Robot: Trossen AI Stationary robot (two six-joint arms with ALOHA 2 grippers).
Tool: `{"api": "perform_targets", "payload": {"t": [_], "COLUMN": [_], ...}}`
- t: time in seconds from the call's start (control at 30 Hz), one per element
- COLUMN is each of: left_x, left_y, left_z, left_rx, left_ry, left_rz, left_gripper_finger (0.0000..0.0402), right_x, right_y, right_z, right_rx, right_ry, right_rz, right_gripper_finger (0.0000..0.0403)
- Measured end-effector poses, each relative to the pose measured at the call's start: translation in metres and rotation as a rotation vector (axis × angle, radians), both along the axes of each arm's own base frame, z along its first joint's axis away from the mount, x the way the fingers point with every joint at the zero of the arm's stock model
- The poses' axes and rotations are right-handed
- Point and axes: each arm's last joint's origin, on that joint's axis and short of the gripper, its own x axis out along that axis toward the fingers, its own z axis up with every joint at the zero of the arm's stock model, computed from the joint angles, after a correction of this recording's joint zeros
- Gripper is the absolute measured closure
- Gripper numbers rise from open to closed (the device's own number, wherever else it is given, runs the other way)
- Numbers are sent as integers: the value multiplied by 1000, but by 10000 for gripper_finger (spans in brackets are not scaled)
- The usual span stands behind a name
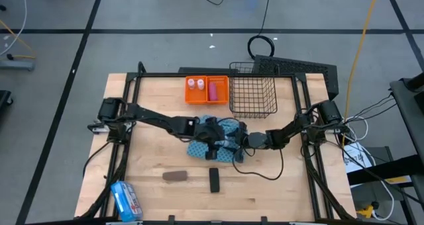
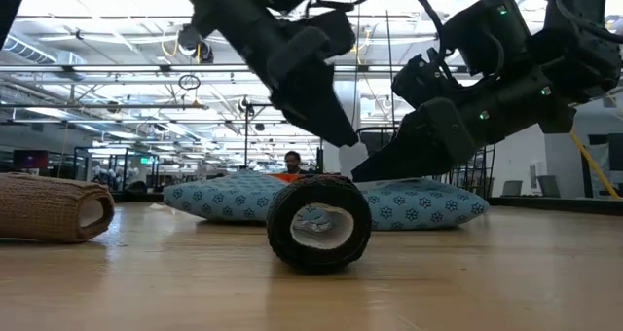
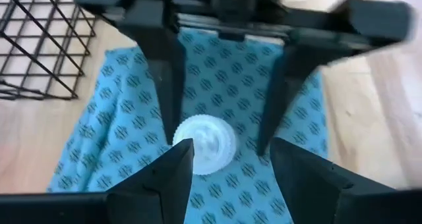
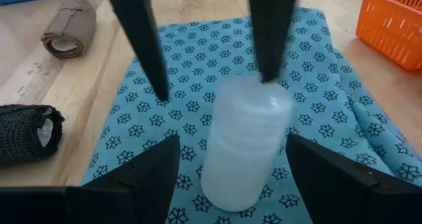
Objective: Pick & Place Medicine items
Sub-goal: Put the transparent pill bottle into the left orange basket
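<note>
1. A pale wooden tabletop [image 1: 278, 185] carries everything; both dark arms reach in from its left and right edges and meet near the middle.
2. A blue patterned cloth [image 1: 213, 147] lies at the centre of the tabletop, under both arms' tips.
3. A wire basket [image 1: 252, 96] stands at the far side, right of centre. Just left of it is an orange bin [image 1: 206, 90], already holding two small white bottles and a pink tube.
4. The left gripper [image 3: 231, 161] hangs over the cloth with its jaws partly open and nothing between them. It points at the cap end of the bottle.
5. The right gripper [image 4: 231, 168] faces it from the other side, its jaws wide apart and holding nothing. The bottle stands straight ahead, between the two jaws but not touched.
6. The white bottle [image 4: 245, 140] stands upright on the cloth, cap up. The right arm looks better placed to take it.
7. Nearer on the bare wood lie a brown roll [image 1: 175, 176] and a black roll [image 1: 214, 179], well apart from the grippers.
8. A blue and white packet [image 1: 124, 200] sits at the near left corner.
9. Likely obstruction: the left jaws crowd the bottle's cap end.
</note>
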Motion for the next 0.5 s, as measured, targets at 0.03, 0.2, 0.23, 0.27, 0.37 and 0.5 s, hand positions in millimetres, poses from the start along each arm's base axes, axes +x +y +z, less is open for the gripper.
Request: {"api": "perform_targets", "payload": {"t": [0.03, 0.2, 0.23, 0.27, 0.37, 0.5], "left_x": [4, 12, 12, 12, 12, 12], "left_y": [2, 8, 10, 10, 10, 6], "left_z": [0, -2, -3, -3, -3, -3], "left_rx": [1, -27, -30, -31, -33, -34], "left_ry": [4, -2, 4, 7, 4, 3], "left_rz": [4, -5, -5, -4, -7, -18], "left_gripper_finger": [190, 190, 190, 190, 190, 190], "right_x": [0, 0, 0, 0, 0, -1], "right_y": [0, 0, 0, 0, 0, 0], "right_z": [0, -1, -1, -1, -1, -1], "right_rx": [2, 2, 2, 2, 2, 2], "right_ry": [1, 6, 7, 7, 10, 12], "right_rz": [-1, 1, 1, 1, 2, 2], "right_gripper_finger": [138, 140, 140, 140, 140, 140]}}
